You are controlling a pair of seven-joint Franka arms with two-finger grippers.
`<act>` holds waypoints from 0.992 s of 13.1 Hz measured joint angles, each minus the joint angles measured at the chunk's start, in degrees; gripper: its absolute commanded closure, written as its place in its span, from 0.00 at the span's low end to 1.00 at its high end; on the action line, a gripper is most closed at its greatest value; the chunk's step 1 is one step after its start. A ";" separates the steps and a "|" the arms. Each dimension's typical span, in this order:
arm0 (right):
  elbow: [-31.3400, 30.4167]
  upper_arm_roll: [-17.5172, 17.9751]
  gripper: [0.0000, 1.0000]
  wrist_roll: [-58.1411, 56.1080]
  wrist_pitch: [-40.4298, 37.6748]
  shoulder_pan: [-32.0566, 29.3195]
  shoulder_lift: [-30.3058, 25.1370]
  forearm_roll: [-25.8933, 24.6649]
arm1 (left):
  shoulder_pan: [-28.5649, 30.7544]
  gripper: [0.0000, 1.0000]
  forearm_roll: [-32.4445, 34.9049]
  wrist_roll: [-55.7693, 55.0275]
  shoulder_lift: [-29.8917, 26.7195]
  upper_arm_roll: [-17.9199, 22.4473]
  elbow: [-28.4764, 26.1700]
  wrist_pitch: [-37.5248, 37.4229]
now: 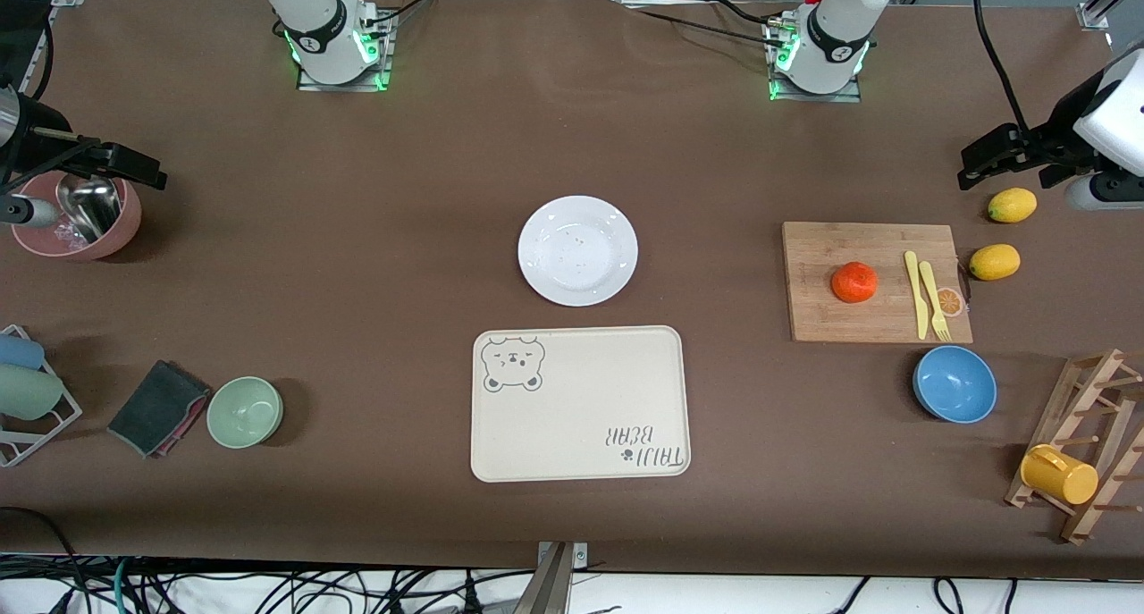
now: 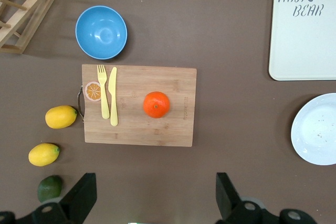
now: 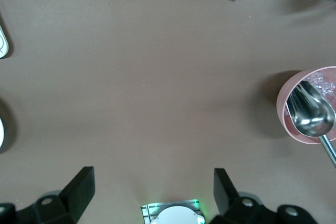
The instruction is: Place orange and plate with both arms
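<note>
Two grippers spread wide, empty: left gripper over the lemons, right gripper over the pink bowl. Orange on cutting board, plate just beside bear tray, farther from the camera. Could roll if nudged; could slip at glossy rim.

Bear tray, cutting board with cutlery, two lemons, three bowls, mug rack.

table: brown cloth | cables: tangled below near edge
</note>
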 measured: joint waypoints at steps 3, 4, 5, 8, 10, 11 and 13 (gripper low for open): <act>0.00 -0.01 0.00 0.00 -0.08 0.00 0.04 0.00 | 0.00 0.00 0.00 0.00 0.00 0.00 0.00 0.00; 0.00 -0.02 0.00 0.00 -0.09 0.00 0.05 0.00 | 0.00 0.00 0.00 0.00 0.00 0.00 0.00 0.00; 0.00 -0.02 0.00 0.00 -0.11 0.00 0.05 0.00 | 0.00 0.00 0.00 0.00 0.00 0.00 0.00 0.00; 0.00 -0.02 0.00 -0.02 -0.18 0.00 0.06 0.00 | 0.00 0.00 0.00 0.00 0.00 0.00 0.00 0.00; 0.00 -0.02 0.00 -0.03 -0.44 0.00 0.06 0.00 | 0.00 0.00 0.00 0.00 0.00 0.00 0.00 0.00; 0.00 -0.02 0.00 -0.03 -0.55 0.00 0.06 0.00 | 0.00 0.00 0.00 0.00 0.00 0.00 0.00 0.00; -0.01 -0.02 0.00 -0.03 -0.67 0.00 0.06 0.00 | 0.00 0.00 0.00 0.00 0.00 0.00 0.00 0.00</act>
